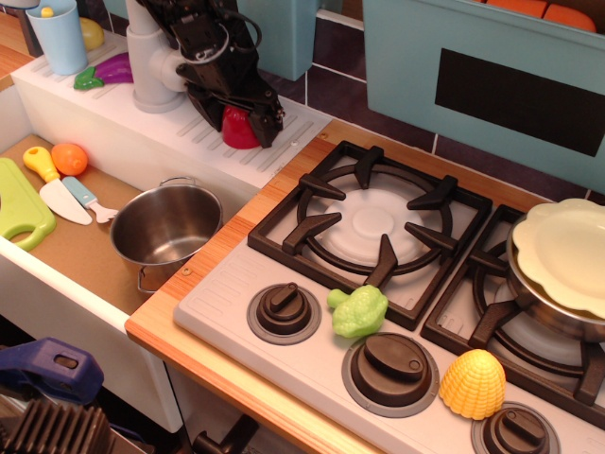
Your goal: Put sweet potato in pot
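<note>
The dark-red sweet potato (236,128) stands on the white ridged drainboard (170,132) behind the sink. My black gripper (238,123) has come down over it, with one finger (210,115) on its left and the other (266,123) on its right. The jaws stand apart on either side of the potato, and I cannot see firm contact. Part of the potato is hidden behind the gripper. The shiny steel pot (142,255) stands empty in the sink, below and in front of the potato.
A white faucet (151,66) rises just left of the gripper. An orange ball (69,158), toy knife (59,196) and green board (21,203) lie in the sink. The stove holds green broccoli (358,311), yellow corn (472,383) and a pan with a pale plate (565,255).
</note>
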Robot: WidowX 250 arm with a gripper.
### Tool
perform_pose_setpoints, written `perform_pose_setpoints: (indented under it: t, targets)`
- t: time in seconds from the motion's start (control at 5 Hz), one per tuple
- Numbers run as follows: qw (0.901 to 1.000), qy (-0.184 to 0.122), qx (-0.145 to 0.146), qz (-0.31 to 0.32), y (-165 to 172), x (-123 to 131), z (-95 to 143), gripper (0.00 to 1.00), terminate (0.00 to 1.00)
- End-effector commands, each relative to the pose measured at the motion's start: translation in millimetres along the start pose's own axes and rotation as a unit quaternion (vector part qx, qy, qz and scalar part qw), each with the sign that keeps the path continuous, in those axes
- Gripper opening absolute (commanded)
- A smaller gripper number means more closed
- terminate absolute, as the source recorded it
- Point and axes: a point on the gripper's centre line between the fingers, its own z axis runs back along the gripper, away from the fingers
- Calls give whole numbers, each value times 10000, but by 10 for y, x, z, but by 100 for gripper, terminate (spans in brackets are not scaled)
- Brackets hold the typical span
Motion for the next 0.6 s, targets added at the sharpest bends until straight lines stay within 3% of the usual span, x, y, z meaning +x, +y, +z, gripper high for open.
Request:
perform_pose_setpoints:
  t: [0.0,0.4]
  targets:
    - [9997,-73,212,-14,-154,98,157,0,0]
    - [9969,318,695,193,-221,-79,667,0,0]
